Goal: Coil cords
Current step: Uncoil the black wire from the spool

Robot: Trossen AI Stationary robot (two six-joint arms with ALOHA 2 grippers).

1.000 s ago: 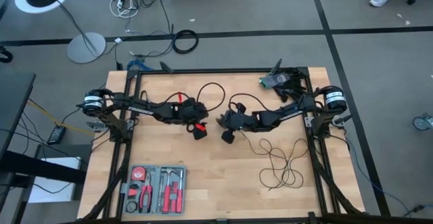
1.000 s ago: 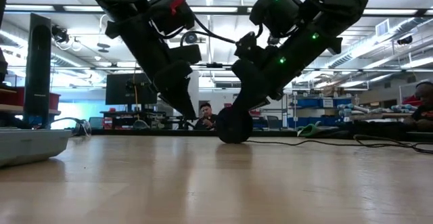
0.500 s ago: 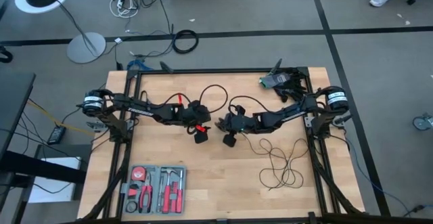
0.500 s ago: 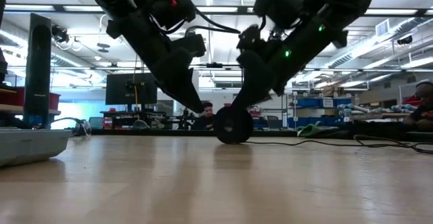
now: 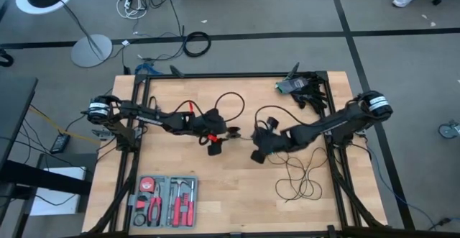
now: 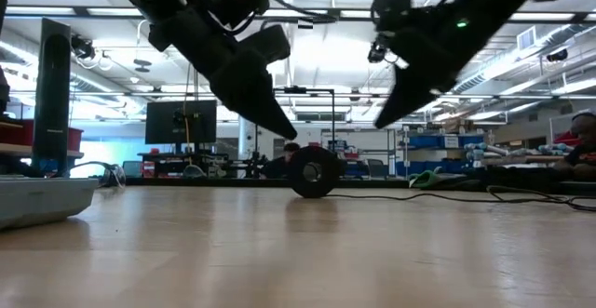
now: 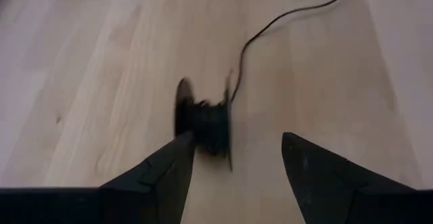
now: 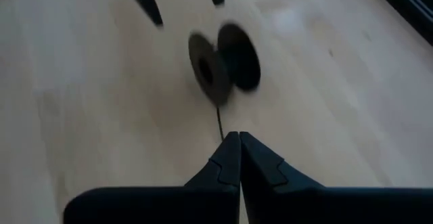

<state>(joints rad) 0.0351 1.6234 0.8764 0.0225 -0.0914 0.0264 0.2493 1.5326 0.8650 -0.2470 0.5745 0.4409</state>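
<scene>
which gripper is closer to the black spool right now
Left. The left gripper has open fingers right at the spool on its edge. The right gripper, fingers shut, sits farther back along the wire.

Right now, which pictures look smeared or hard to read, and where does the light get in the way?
Both wrist views are smeared: the black spool blurs ahead of the open left pincer, and again beyond the shut right pincer. In the low view, bright ceiling lights turn both arms into silhouettes. The high view is evenly lit; the wire reads clearly.

High cam looks straight down, low cam level across table point(image 5: 215, 202), both wrist cams close on spool point(image 7: 206, 126).
</scene>
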